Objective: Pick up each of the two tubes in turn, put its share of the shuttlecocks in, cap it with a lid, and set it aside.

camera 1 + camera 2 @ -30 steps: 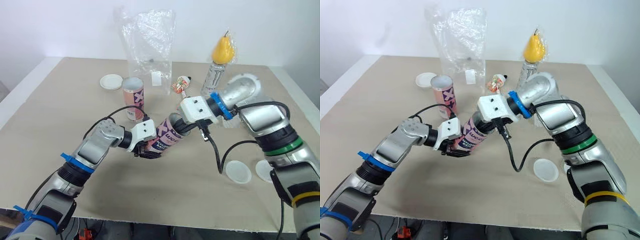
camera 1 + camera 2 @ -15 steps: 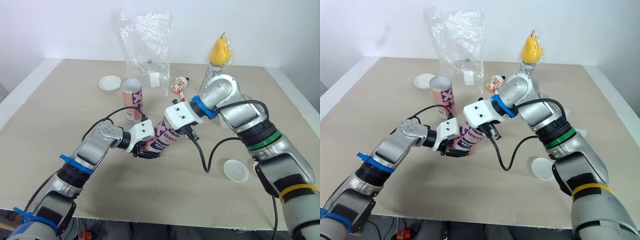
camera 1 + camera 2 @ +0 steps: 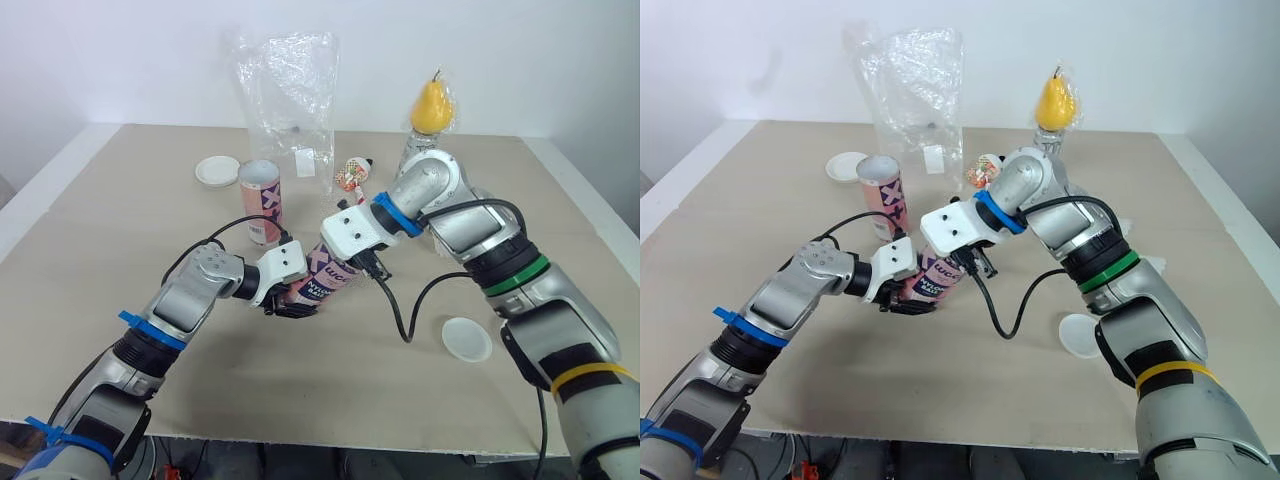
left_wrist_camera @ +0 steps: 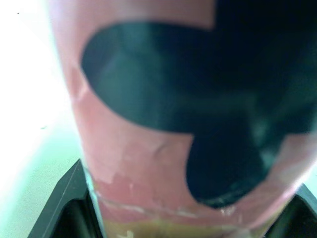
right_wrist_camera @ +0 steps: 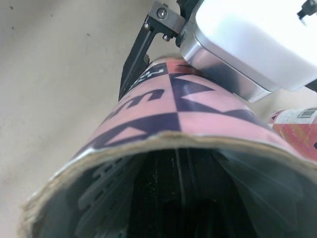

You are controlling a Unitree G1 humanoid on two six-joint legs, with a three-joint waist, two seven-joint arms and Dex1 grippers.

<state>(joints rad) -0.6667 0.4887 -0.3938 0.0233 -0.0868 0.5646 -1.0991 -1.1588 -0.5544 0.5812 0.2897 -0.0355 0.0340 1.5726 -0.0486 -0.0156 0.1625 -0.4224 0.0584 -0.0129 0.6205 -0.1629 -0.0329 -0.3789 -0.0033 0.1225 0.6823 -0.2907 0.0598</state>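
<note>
Printed in dark on the pink of the tilted tube (image 3: 330, 277): big letters, roughly "UCO", with a smaller white line beneath, too small to read. Close up in the right wrist view, on that same tube: parts of the big letters and a small word beginning "N", not legible in full. Just behind the tilted tube, on the standing tube (image 3: 264, 200): a large dark "X" figure and a barcode sticker (image 5: 304, 113), digits unreadable. Farther behind, on the plastic bag (image 3: 288, 90): a white label (image 3: 305, 163), nothing legible.

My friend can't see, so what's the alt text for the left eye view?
The left gripper holds a pink-and-black tube tilted over the table, the right gripper at its open top. Another tube stands upright behind them.
</note>
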